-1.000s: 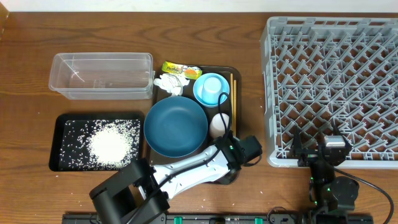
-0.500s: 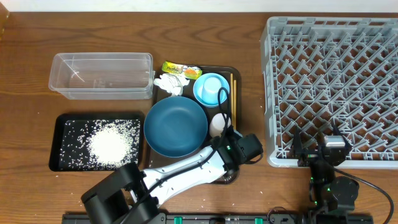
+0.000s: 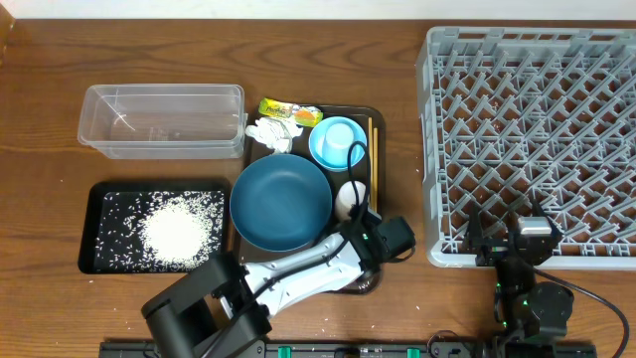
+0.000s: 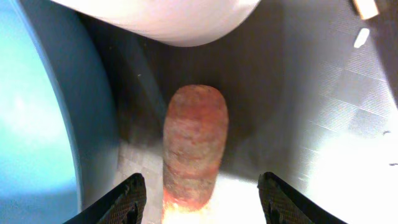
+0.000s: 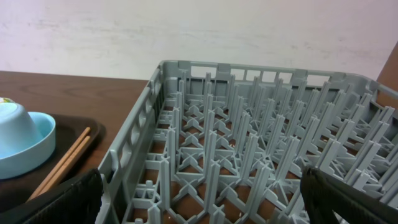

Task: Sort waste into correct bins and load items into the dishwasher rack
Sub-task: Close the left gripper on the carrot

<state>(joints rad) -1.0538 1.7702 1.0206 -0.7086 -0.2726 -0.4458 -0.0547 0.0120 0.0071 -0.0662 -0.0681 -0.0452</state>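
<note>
Now left gripper (image 4: 202, 200) jaws apart, straddling orange carrot (image 4: 194, 146), not touching; carrot lies on brown tray (image 4: 336, 124) between dark-blue bowl (image 4: 37, 124) and whitish-pink cup (image 4: 180, 18). Right gripper (image 5: 204, 200) wide apart facing dishwasher rack (image 5: 249, 124).

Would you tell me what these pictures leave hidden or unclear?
Orange carrot: overhead, hidden under the black left arm.
Small whitish-pink cup: left wrist view, cut off by the top edge.
Yellow-green snack wrapper: overhead, print too small to read.

Dark brown serving tray (image 3: 348, 110) on wooden table (image 3: 328, 50); pale wall (image 5: 186, 31).
</note>
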